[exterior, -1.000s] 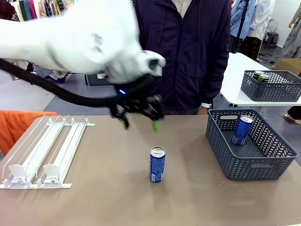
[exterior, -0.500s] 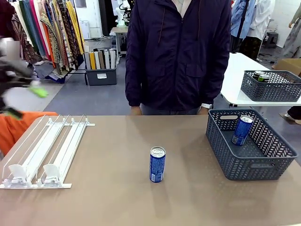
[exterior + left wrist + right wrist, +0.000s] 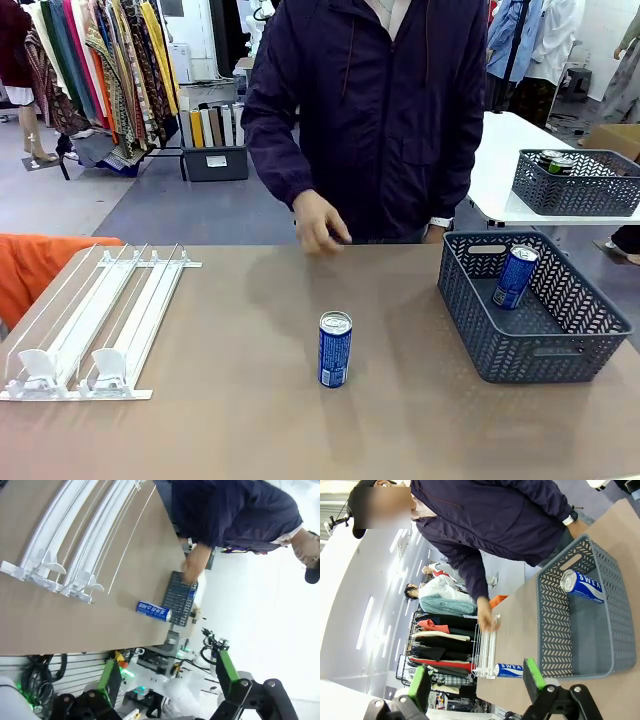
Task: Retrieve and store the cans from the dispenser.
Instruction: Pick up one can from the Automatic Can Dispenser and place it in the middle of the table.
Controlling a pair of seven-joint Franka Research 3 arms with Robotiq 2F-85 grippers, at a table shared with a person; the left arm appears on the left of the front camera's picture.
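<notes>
**One blue can standing alone on the table**

Front view: A blue can (image 3: pixel 335 349) is standing up in the middle of the brown table (image 3: pixel 230 420). The white dispenser (image 3: pixel 95 325) is lying at the left side with no cans showing in its lanes. Another blue can (image 3: pixel 516 276) is leaning inside the grey basket (image 3: pixel 540 350) on the right. A person's hand (image 3: pixel 318 225) is hanging over the far edge of the table.

Left wrist view: The left gripper (image 3: pixel 167 680) is hanging high above the table with its jaws wide apart and nothing between them. The can (image 3: pixel 153 611) and the dispenser (image 3: pixel 75 535) are sitting far below.

Right wrist view: The right gripper (image 3: pixel 475 680) is holding its jaws wide apart with nothing in them. The basket (image 3: pixel 585 625) with its can (image 3: pixel 582 586) is sitting just past the fingers.
</notes>
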